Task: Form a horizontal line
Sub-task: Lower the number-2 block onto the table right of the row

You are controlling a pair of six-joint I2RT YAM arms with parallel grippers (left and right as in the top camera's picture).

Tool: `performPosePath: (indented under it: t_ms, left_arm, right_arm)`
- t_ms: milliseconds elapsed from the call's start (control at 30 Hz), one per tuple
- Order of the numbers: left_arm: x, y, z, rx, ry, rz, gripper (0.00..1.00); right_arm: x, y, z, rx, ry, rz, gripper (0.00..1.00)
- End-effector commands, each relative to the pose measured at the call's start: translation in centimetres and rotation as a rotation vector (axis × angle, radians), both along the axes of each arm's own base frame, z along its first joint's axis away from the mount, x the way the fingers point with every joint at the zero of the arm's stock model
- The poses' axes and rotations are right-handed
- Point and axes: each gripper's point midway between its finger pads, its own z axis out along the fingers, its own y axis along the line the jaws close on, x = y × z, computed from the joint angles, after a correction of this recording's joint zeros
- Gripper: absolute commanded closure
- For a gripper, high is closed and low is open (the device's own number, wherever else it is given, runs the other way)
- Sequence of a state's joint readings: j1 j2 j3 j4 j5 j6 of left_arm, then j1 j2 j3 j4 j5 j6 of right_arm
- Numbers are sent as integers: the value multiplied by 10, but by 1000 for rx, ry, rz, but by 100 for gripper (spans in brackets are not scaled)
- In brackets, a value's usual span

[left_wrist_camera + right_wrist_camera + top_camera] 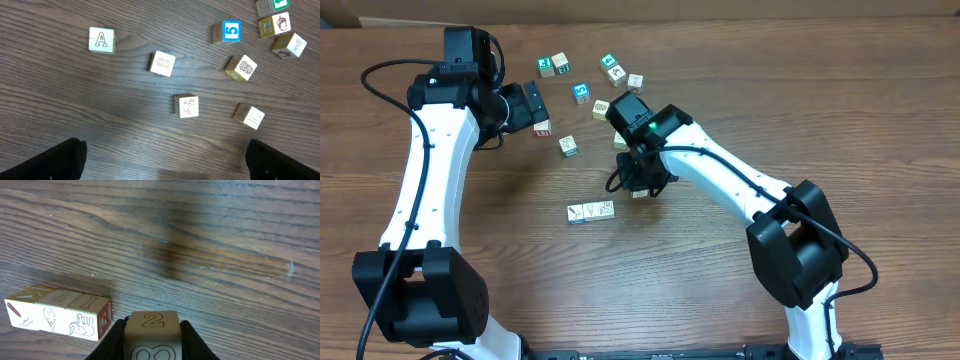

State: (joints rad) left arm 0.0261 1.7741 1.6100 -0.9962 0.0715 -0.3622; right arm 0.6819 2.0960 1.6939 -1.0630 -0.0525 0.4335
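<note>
Two white robot arms reach over a wood-grain tabletop (740, 80) strewn with small picture-and-letter cubes. The right arm (720, 170) bends across the middle and partly covers one loose cube beside its wrist. The left arm (430, 160) holds the left hand (534, 107) spread wide and empty near the scatter. The right hand (152, 342) is closed narrowly on a pale cube (151, 321), one finger on each side. The cube is marked "2" on top, and the face below bears a rounded figure cut off by the frame. It sits just beside the red-edged end of the row (57, 314), slightly out of line with it and not touching. The row lies in the open middle of the tabletop, nearer the robot's base than the scatter. It is three cubes touching side by side, showing a crayon-like stick, an ice-cream cone and a hand, with an "I" on top of the end cube. Nine loose cubes show under the left wrist camera, among them "A" (101, 40), a blue "5" (231, 31), "7" (290, 45), "L" (250, 116), an owl (187, 106) and a pineapple (242, 68).
</note>
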Motion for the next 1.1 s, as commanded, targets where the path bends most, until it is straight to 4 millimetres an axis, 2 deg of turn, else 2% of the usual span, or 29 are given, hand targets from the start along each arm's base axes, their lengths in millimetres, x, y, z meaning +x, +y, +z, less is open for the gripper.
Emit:
performPosePath:
  t_ms: [0, 233, 500, 867, 1067]
  left_arm:
    - [3, 0, 6, 4, -17, -7, 1]
    - [3, 0, 6, 3, -18, -7, 1]
    - [3, 0, 6, 4, -18, -7, 0]
    - [3, 0, 6, 4, -18, -7, 1]
    - [3, 0, 6, 4, -18, -7, 1]
  right_arm:
    - [1, -10, -5, -69, -39, -65, 96]
    - [-8, -11, -19, -68, -10, -84, 96]
    - [-9, -6, -21, -61, -20, -73, 96]
    - [-11, -7, -33, -55, -25, -74, 95]
    - [-11, -7, -33, -52, -21, -76, 88]
